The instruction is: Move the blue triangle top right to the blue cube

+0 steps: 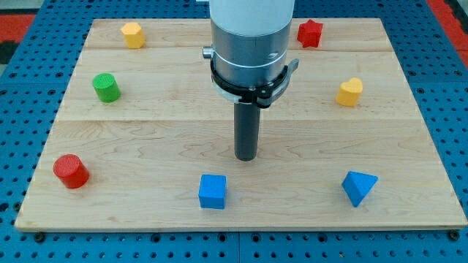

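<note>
Approach step: my tip (246, 158) mid-board, touching nothing, no fingers fitted. Next: swing right behind blue triangle (359, 188), shove left toward blue cube (213, 191).

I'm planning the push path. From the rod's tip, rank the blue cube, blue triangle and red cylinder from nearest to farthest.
From my tip:
1. blue cube, just below it, slightly toward the view's left.
2. blue triangle, toward the view's bottom right.
3. red cylinder, far off at the view's left edge.
</note>
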`<state>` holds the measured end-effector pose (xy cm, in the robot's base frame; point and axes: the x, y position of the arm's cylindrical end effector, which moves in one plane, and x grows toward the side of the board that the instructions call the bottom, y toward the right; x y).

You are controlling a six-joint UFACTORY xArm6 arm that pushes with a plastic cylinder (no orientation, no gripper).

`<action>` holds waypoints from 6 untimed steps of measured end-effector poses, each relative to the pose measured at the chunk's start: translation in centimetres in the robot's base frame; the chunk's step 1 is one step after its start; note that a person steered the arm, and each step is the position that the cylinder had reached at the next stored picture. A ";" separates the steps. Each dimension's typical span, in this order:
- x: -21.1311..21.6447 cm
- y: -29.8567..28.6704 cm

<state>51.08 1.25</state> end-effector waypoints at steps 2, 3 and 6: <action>0.0 0.0; 0.0 -0.3; -4.4 5.4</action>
<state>46.69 6.61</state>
